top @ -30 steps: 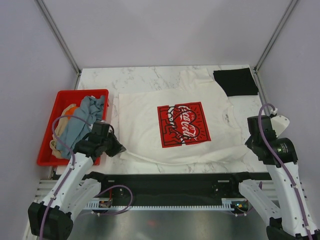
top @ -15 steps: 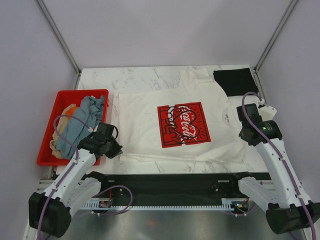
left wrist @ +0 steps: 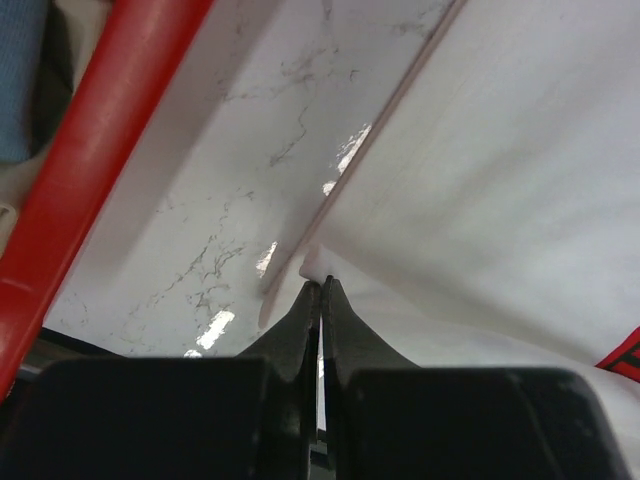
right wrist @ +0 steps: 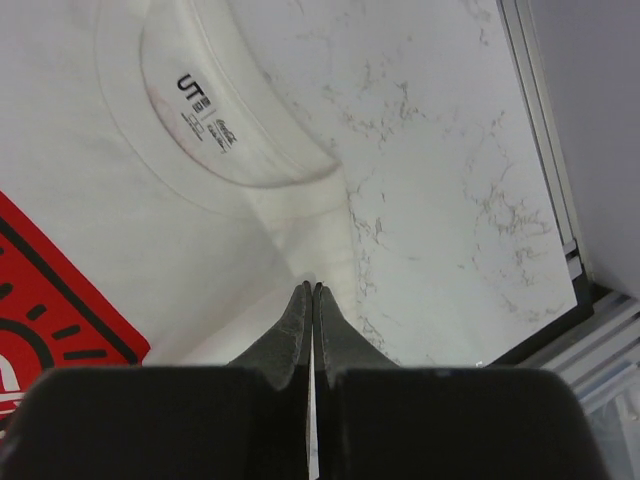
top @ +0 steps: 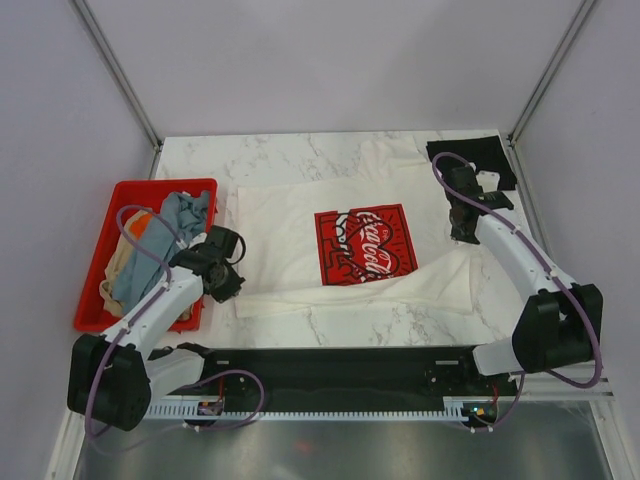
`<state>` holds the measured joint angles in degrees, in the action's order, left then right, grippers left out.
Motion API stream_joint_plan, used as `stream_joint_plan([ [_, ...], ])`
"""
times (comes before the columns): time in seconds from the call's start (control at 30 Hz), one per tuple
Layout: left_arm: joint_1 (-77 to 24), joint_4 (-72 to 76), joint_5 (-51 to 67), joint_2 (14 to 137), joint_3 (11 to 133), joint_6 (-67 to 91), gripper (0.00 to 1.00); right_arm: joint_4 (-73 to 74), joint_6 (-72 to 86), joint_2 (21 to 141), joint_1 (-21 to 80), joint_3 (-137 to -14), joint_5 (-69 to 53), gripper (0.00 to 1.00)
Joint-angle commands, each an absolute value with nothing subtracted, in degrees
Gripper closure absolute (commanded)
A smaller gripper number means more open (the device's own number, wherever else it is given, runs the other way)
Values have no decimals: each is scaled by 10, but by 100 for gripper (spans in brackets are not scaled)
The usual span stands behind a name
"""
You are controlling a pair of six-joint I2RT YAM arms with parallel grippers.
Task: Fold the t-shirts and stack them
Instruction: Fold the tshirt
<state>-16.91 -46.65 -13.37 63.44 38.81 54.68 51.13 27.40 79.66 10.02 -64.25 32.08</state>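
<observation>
left claw [left wrist: 320,285] was pinched closed on the near hem corner of the cream t-shirt [top: 290,225], spread mid-desk [top: 300,155]; right claw [right wrist: 313,290] was closed on cloth beside the collar. Looked like the first lengthwise fold in hand. Next move called for opening both grips together. The black t-shirt [top: 480,150] lay at the far right corner.

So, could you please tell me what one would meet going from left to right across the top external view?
Red crate, left gripper, the red print on the cream-white t-shirt, right gripper.
</observation>
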Motion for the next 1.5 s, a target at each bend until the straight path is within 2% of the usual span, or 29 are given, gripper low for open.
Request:
stream_joint_plan([
  [0.0, -170, -453, -183, 651, 427, 555, 98, 454, 191, 829, 101, -718, 343, 100],
  [0.43, -197, -431, -180, 689, 442, 551, 98, 410, 117, 887, 127, -823, 359, 100],
  [0.83, -201, -425, -224, 747, 503, 526, 98, 392, 92, 954, 127, -850, 391, 100],
  [1.17, -200, -424, -236, 810, 526, 526, 98, 374, 83, 996, 127, -869, 347, 100],
  [1.47, -196, -425, -269, 812, 525, 530, 98, 386, 99, 1001, 126, -860, 432, 100],
])
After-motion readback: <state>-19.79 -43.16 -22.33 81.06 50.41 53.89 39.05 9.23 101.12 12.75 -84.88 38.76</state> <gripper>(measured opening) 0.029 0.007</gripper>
